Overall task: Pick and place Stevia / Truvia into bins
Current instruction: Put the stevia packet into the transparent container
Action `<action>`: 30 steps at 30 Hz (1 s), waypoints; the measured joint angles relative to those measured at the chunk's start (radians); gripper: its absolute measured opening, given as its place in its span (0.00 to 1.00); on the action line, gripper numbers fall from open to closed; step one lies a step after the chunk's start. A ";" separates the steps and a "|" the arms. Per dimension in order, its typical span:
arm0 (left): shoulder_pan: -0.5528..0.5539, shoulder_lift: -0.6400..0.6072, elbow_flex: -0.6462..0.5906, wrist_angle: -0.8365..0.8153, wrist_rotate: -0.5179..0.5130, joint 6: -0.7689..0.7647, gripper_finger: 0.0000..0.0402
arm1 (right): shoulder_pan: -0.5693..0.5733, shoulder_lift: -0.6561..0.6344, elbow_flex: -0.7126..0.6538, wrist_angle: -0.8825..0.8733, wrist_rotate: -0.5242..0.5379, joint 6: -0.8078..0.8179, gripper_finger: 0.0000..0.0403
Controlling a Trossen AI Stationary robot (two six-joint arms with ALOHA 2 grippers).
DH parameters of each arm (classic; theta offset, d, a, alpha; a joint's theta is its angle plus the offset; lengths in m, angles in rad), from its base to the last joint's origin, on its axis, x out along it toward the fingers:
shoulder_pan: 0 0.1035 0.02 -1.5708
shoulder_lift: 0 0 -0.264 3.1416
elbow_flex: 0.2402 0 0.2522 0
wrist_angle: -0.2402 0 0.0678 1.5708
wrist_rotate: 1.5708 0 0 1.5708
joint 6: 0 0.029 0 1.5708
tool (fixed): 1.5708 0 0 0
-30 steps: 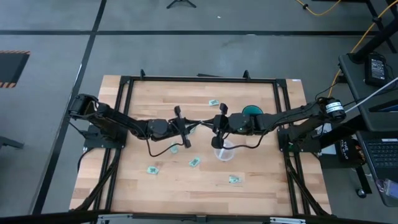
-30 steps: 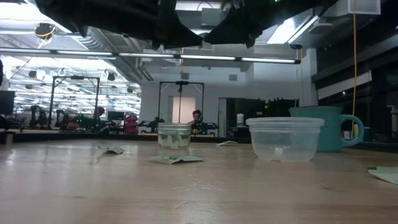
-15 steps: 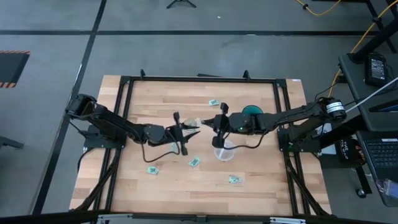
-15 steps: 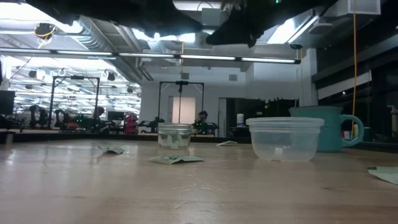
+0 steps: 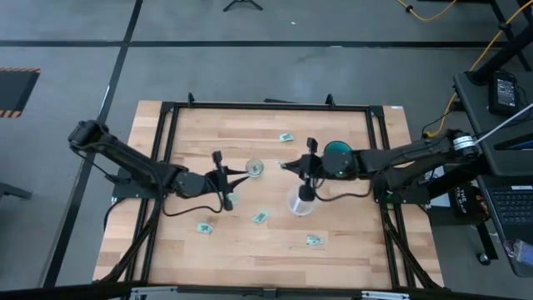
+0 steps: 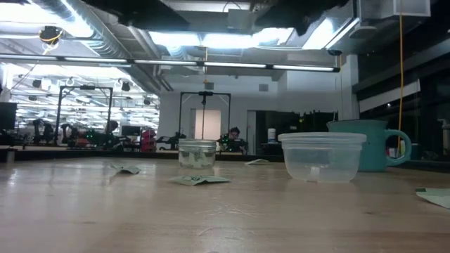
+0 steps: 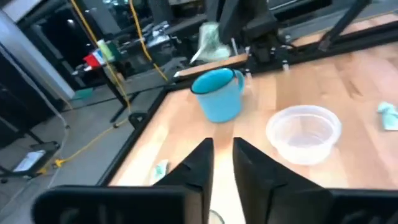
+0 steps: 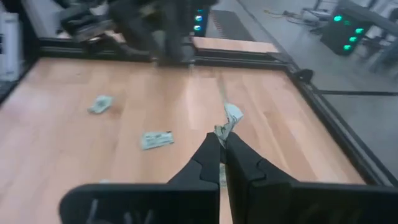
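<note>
Wooden table (image 5: 350,242) with black frame, seen from above. Left gripper (image 5: 236,177) over table's middle-left, just beside small glass jar (image 5: 255,168). Right gripper (image 5: 287,165) at centre, pointing toward jar, above and beside clear plastic cup (image 5: 300,202). Teal mug (image 5: 337,151) under right arm. Loose green packets: far side (image 5: 286,137), near cup (image 5: 261,217), left front (image 5: 203,227), right front (image 5: 313,241)

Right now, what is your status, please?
Right gripper shut on Stevia packet, above table. Left gripper slightly open, empty, beside glass jar. Nothing blocking.
</note>
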 joint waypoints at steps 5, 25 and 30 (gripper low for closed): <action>-0.006 -0.078 -0.088 0.004 0.114 -0.045 0.01 | 0.087 -0.037 -0.027 -0.019 0.001 0.053 0.00; -0.005 -0.130 -0.188 0.042 0.284 -0.125 0.01 | 0.283 -0.028 -0.071 -0.125 0.154 0.321 0.00; -0.005 -0.129 -0.188 0.042 0.285 -0.159 0.00 | 0.295 -0.001 -0.071 -0.141 0.152 0.366 0.01</action>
